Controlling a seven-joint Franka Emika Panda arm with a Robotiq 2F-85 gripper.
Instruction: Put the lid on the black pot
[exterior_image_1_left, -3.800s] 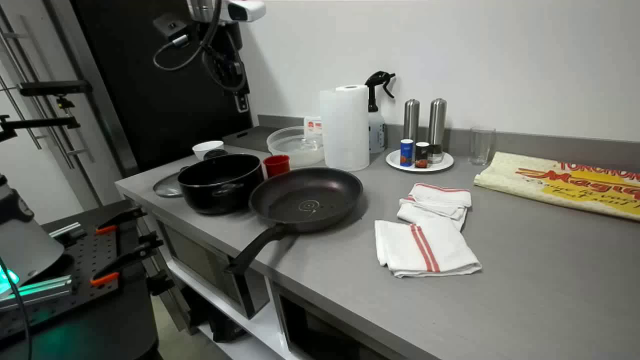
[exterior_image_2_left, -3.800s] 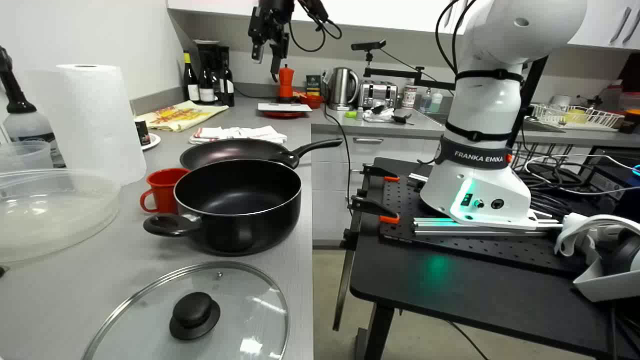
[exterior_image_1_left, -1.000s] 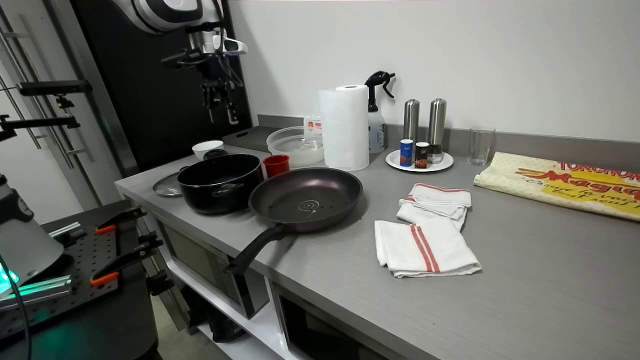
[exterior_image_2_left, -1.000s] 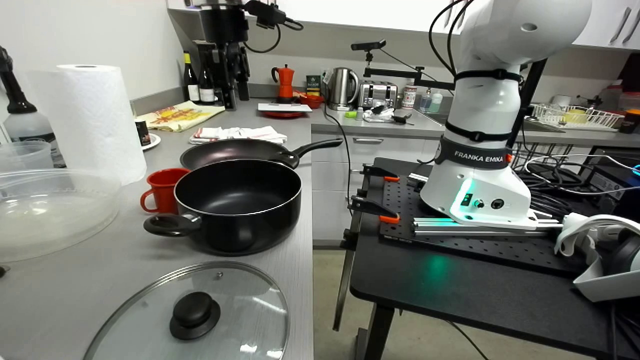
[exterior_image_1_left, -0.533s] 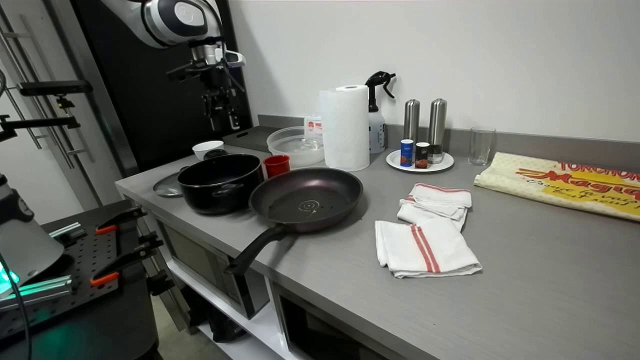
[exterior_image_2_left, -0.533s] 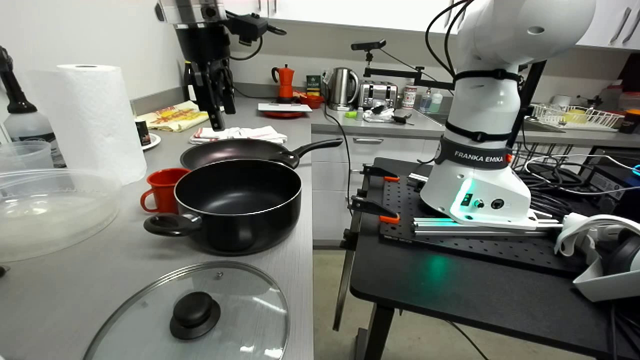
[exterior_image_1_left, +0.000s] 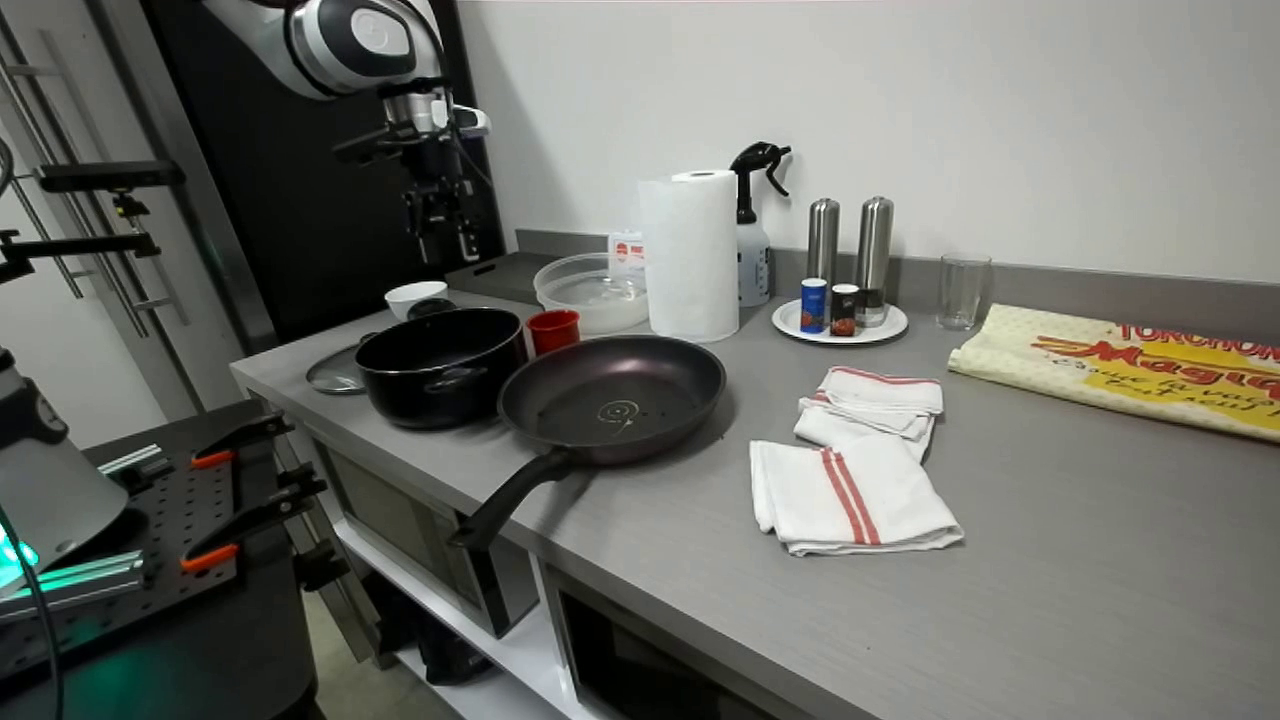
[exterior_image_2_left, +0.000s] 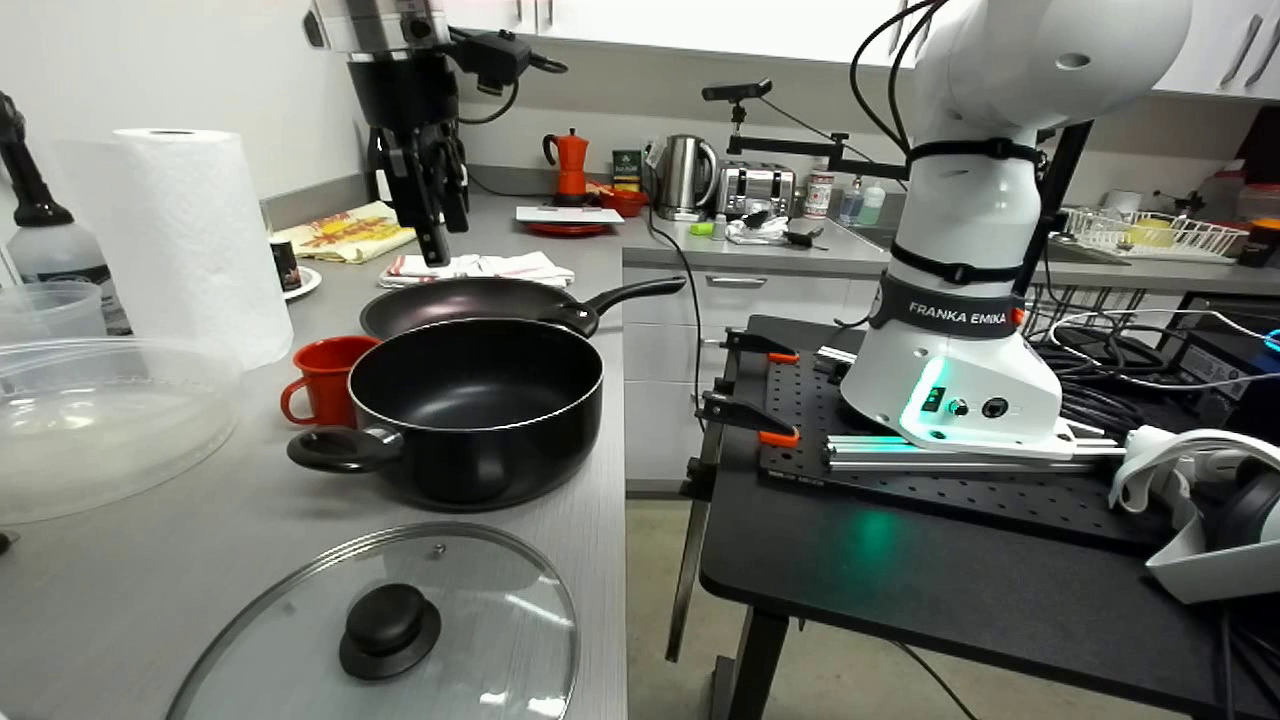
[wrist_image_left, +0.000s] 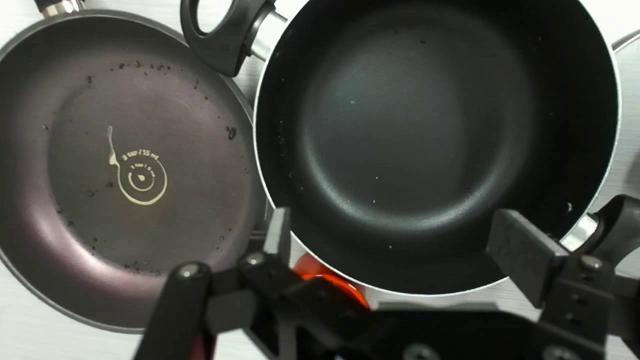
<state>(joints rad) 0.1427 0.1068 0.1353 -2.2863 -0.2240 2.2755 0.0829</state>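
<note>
The black pot (exterior_image_1_left: 440, 385) stands on the counter, uncovered and upright; it also shows in an exterior view (exterior_image_2_left: 490, 465) and fills much of the wrist view (wrist_image_left: 410, 125). The see-through lid (exterior_image_2_left: 385, 630) with its black knob lies flat on the counter beside the pot. The lid is partly behind the pot in an exterior view (exterior_image_1_left: 336, 372), and only a sliver shows at the wrist view's right edge (wrist_image_left: 628, 41). My gripper (wrist_image_left: 400, 245) is open and empty, pointing down well above the pot; it shows in both exterior views (exterior_image_1_left: 448, 246) (exterior_image_2_left: 445, 238).
A frying pan (exterior_image_1_left: 615, 400) sits against the pot's side, its handle over the counter edge. A red cup (exterior_image_2_left: 328, 380) touches or nearly touches the pot. A clear plastic container (exterior_image_2_left: 110, 430), paper towel roll (exterior_image_1_left: 692, 260) and white bowl (exterior_image_1_left: 415, 296) stand nearby.
Over the last seconds my gripper has come down from high up and moved toward the pot and lid. In the last half second it has barely moved. Lid and pot have not moved.
</note>
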